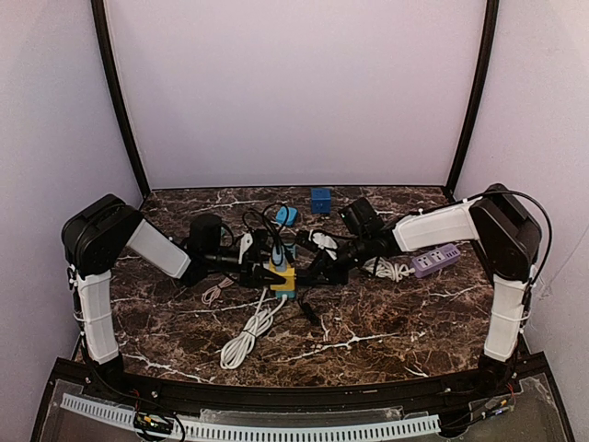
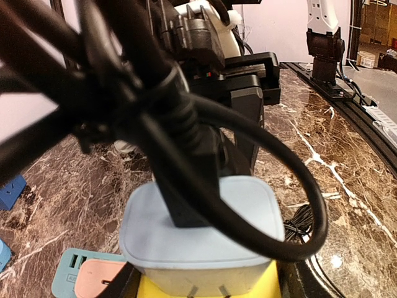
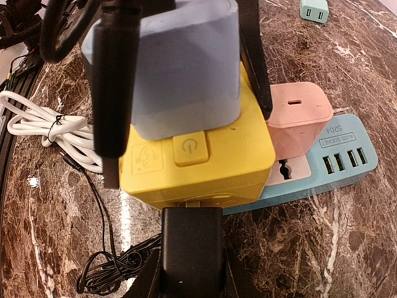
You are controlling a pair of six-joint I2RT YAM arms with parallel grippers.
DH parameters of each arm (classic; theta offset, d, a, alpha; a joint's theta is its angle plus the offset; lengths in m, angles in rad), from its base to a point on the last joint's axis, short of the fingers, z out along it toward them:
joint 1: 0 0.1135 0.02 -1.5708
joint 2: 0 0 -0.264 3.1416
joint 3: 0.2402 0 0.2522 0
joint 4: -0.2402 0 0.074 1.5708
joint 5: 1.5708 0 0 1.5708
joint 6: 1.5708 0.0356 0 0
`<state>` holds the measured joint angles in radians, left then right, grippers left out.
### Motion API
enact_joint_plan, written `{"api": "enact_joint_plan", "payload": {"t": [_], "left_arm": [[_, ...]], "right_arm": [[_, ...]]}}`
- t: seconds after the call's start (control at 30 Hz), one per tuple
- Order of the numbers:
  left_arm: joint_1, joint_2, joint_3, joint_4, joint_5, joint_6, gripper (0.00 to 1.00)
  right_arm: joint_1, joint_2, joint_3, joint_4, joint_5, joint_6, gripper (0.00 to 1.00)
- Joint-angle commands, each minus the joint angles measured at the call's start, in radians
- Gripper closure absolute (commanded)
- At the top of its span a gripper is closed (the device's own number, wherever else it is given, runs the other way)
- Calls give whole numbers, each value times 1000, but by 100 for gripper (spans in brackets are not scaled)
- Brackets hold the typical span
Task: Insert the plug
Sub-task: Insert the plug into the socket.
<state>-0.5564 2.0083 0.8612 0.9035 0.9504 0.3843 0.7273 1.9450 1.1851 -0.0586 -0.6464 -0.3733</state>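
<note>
A yellow socket cube (image 3: 198,167) lies mid-table (image 1: 282,276) with a pale blue adapter (image 3: 180,68) plugged into its top, the prongs partly showing (image 2: 205,236). My right gripper (image 3: 192,270) is shut on a black plug (image 3: 192,242) pressed against the cube's near side face, where a sliver of metal prong shows. My left gripper (image 2: 201,290) has its dark fingers on both sides of the cube (image 2: 257,284) and holds it. In the top view the left gripper (image 1: 258,267) and right gripper (image 1: 308,270) meet at the cube. A thick black cable (image 2: 186,124) blocks much of the left wrist view.
A teal power strip (image 3: 335,164) with a pink adapter (image 3: 296,118) lies against the cube. A coiled white cable (image 1: 247,336) and a thin black cable (image 3: 111,273) lie in front. A purple power strip (image 1: 435,260) is at the right, a blue cube (image 1: 320,200) at the back.
</note>
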Motion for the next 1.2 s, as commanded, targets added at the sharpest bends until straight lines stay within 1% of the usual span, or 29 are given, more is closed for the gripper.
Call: {"api": "enact_joint_plan", "payload": {"t": [0.0,0.1,0.17,0.23,0.37,0.47,0.6,0.7,0.8,0.97,1.17], "left_arm": [[-155,42,18,73,71,14,99],[-155,42,17,74,66,11,99],[-155,43,14,79,63,11,99],[-155,45,14,82,61,8,99],[-154,50,20,82,63,2,99],[-155,49,18,84,65,3,99],[-149,32,4,90,49,-14,99],[-145,25,-9,74,43,2,99],[-147,27,-8,54,37,27,99],[-157,35,19,14,40,48,99],[-163,39,12,9,50,79,99]], "right_arm": [[148,45,165,409,-121,52,100],[148,37,141,446,-118,28,100],[149,11,88,528,-131,22,100],[149,-6,29,653,-149,23,100],[141,22,44,657,-170,57,100],[127,25,32,656,-150,74,100],[99,-22,-56,630,-122,70,100],[79,-48,-102,620,-110,70,99],[78,-24,-72,600,-98,76,100],[90,32,50,549,-92,89,100],[118,64,148,477,-131,118,100]]}}
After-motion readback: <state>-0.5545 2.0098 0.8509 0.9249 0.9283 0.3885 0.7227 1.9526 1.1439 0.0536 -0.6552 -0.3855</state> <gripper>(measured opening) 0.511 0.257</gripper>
